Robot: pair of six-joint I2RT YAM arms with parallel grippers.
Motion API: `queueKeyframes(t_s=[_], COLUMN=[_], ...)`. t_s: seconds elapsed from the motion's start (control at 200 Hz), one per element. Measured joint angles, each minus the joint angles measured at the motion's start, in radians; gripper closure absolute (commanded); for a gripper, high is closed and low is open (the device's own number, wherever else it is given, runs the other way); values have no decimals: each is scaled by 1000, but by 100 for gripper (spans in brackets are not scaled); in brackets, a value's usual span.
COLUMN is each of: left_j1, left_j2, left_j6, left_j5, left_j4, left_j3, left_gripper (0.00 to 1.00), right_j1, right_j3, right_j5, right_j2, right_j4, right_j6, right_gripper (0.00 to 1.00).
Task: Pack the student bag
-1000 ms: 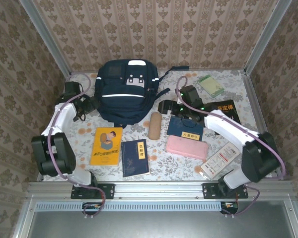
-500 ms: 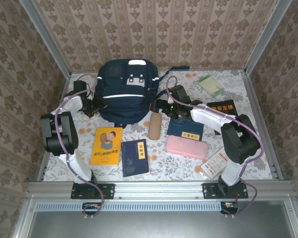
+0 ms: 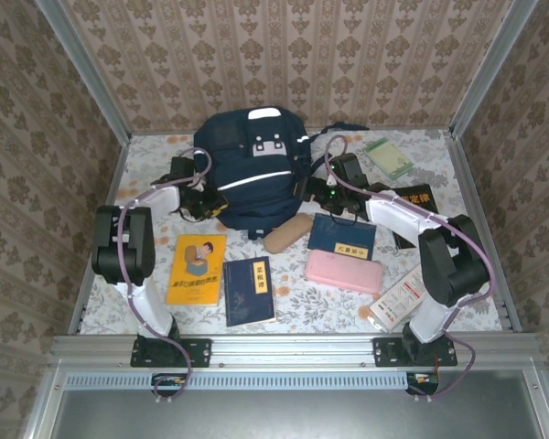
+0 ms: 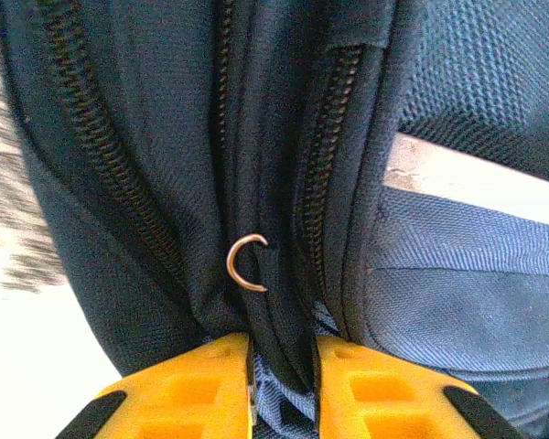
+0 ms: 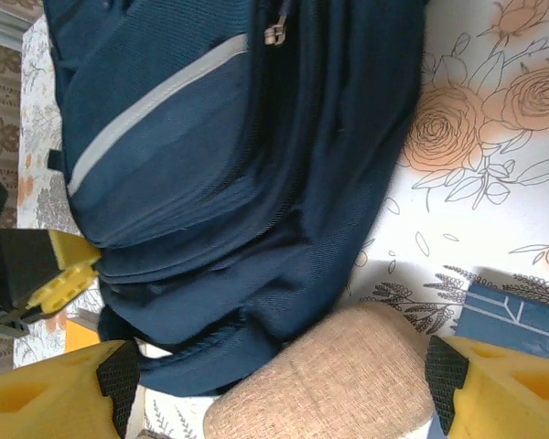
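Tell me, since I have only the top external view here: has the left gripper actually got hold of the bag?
Observer: Yes. On the left wrist view, the left gripper pinches a fold of the student bag between two zipper tracks.
Operator: Any hardware nearby?
Observer: A small metal ring sits on that fold, just above the grip.
Operator: And the right gripper?
Observer: On its wrist view, it stands open, a tan pouch showing between its jaws; contact I cannot tell.

Picture edges cut off the student bag (image 5: 210,165) and the tan pouch (image 5: 320,384).
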Motion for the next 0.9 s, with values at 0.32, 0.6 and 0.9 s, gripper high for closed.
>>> queueKeyframes(t_s=[0.32, 0.6, 0.9], left_j1=[-208, -371, -299], left_j2=[4, -8, -300], left_j6=[-167, -222, -38], left_j5=[38, 43, -125], left_j4=[103, 209, -22], left_j3=[-4, -9, 36], left_gripper=[72, 34, 24], right_j1=[-51, -65, -47], right_j3=[-7, -8, 67], right_j5=[14, 40, 45], right_j2=[-47, -58, -24], right_j4=[-55, -116, -161], right_j6=[27, 133, 293], right_gripper=[9, 23, 49])
